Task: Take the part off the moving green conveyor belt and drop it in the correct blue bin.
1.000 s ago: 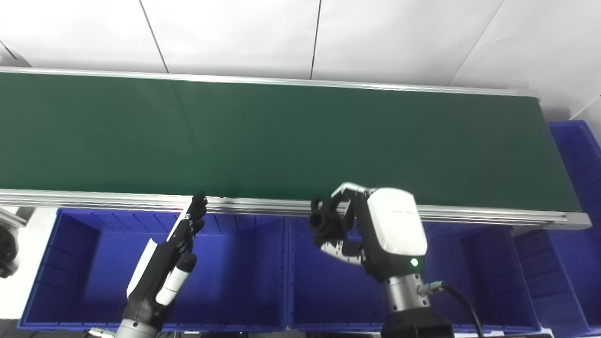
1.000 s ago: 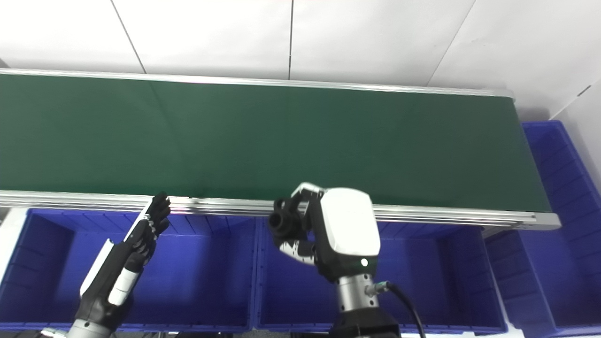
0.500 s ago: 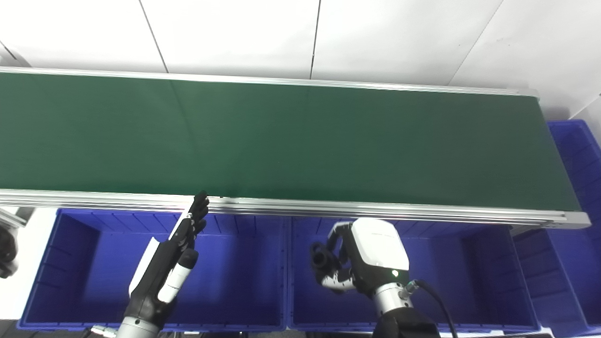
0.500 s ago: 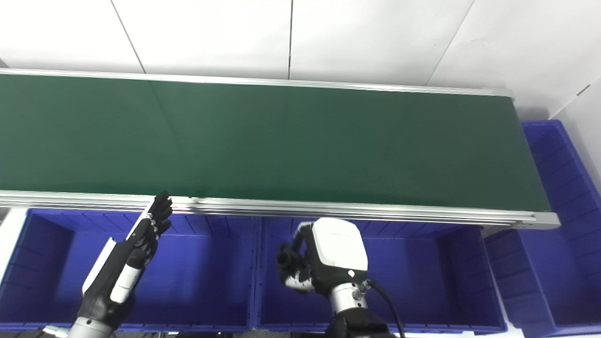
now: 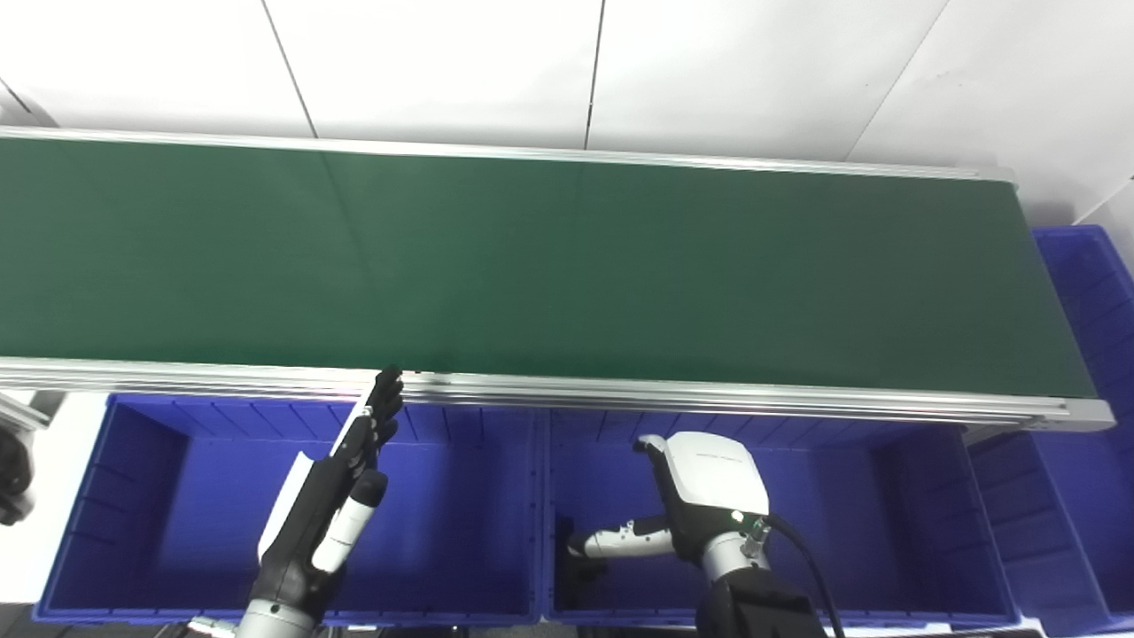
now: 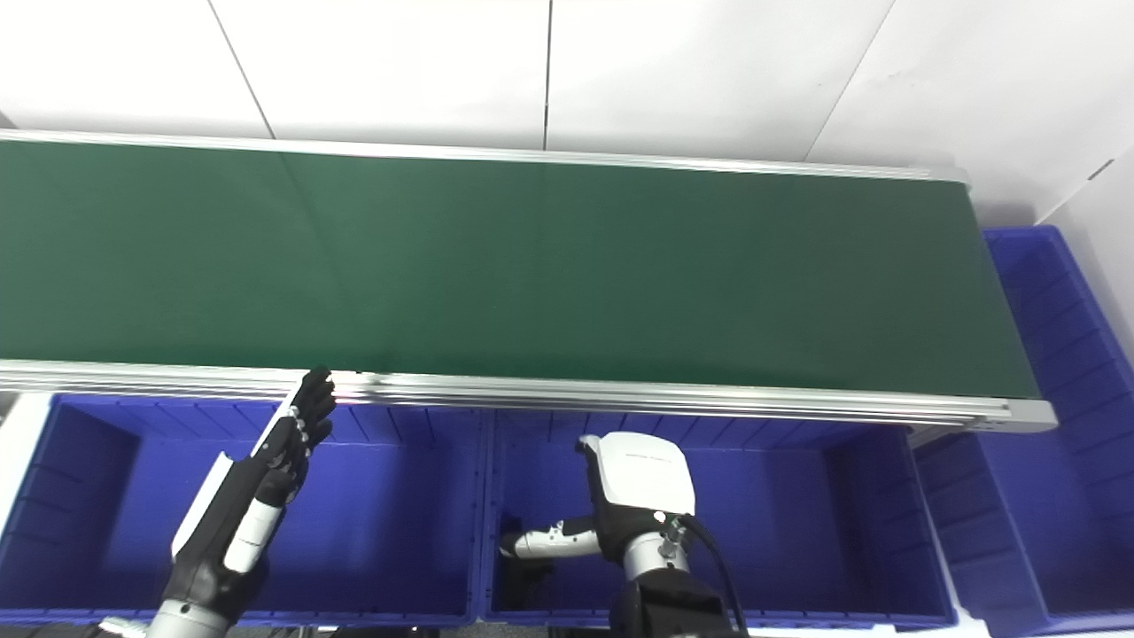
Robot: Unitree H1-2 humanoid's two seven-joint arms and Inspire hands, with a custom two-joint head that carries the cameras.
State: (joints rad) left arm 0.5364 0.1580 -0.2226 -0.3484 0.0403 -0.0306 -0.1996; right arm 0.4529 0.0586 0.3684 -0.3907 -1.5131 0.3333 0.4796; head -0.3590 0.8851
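Observation:
My right hand [image 5: 702,494] hangs low inside the middle blue bin [image 5: 895,523], open, with its thumb [image 5: 616,541] stretched to the left and nothing in it. A dark shape that looks like the black part [image 5: 578,569] lies on the bin floor just below the thumb; it also shows in the right eye view [image 6: 524,578]. My left hand [image 5: 338,496] is open and flat, fingers straight, above the left blue bin [image 5: 133,496], its tips near the belt's front rail. The green conveyor belt [image 5: 567,266] carries nothing in view.
A third blue bin [image 5: 1090,354] stands at the belt's right end. The aluminium front rail [image 5: 709,394] of the conveyor runs between the belt and the bins. A white wall stands behind the belt.
My right hand came back from the belt's edge, sank into the middle bin and opened; the black part left its fingers. My left hand drifted slightly right.

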